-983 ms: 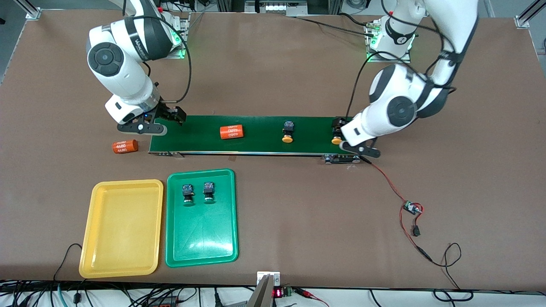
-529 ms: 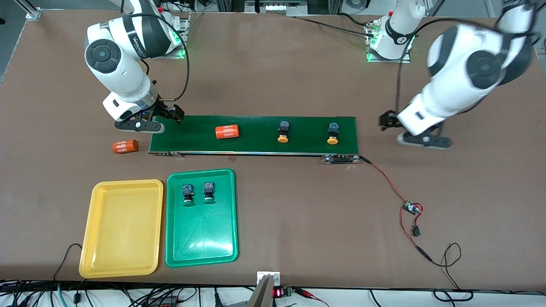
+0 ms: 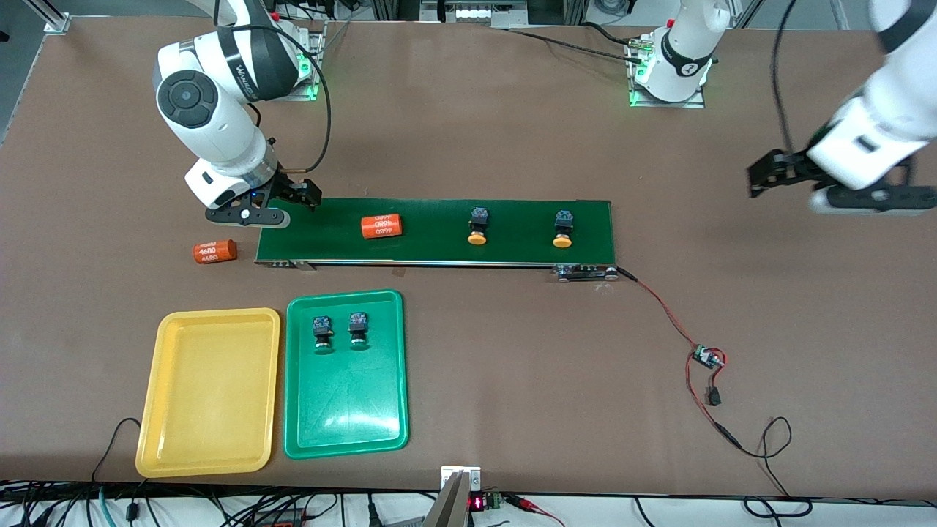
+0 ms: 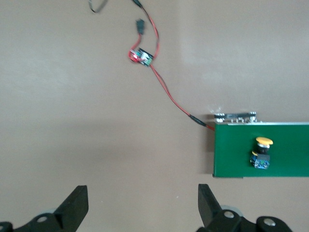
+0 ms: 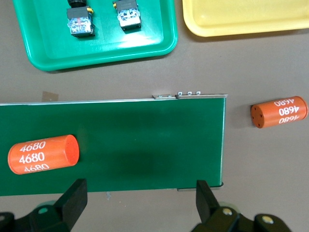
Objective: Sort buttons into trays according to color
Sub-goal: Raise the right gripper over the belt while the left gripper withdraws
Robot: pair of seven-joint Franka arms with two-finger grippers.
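Both green buttons (image 5: 101,19) in green tray (image 5: 43,58) (bodies clearer per right wrist).

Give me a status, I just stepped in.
Left gripper open, over bare table off the belt's end. Right gripper open over belt. Two yellow buttons on belt; orange cylinder ahead of them.

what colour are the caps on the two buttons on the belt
Yellow-orange, on both dark-bodied push-buttons on the long dark-green conveyor belt; clearest in the front view.

yellow tray (image 3: 208,446), green tray (image 3: 345,439), orange-capped buttons (image 3: 477,238).
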